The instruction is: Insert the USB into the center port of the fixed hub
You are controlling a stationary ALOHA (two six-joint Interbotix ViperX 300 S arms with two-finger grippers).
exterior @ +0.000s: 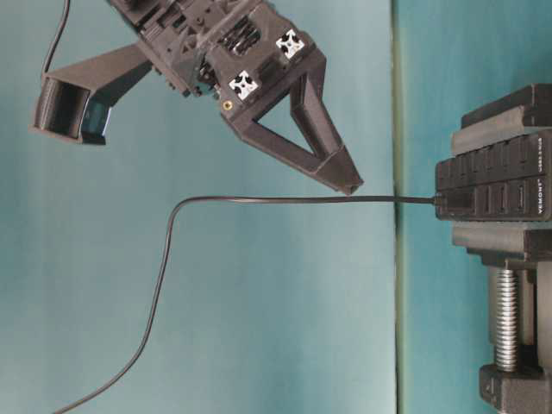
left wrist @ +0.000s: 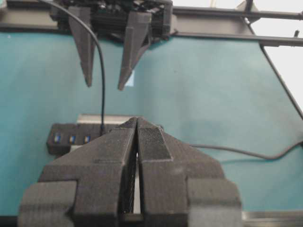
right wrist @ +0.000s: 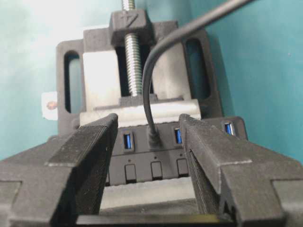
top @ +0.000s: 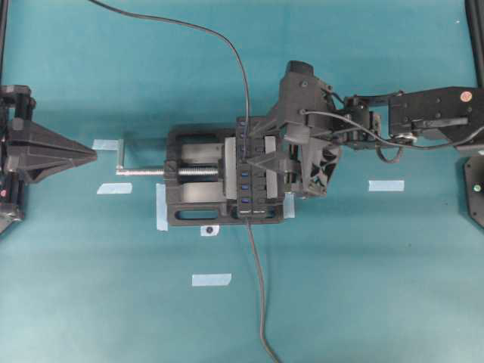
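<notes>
"VEMONT" lettering on fixed hub (exterior: 496,190); right end effector (right wrist: 147,156) spread, left end effector (left wrist: 137,142) pressed together.

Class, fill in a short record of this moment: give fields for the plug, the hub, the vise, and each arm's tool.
plug: USB seated upright in a hub slot, blue slots on either side, cable rising from it
hub: black strip with blue slots and square buttons, clamped in the vise
vise: black, silver screw, on the teal table
right tool: open, fingers straddle the plug without touching it
left tool: shut, empty, away from the hub at the table's side
</notes>
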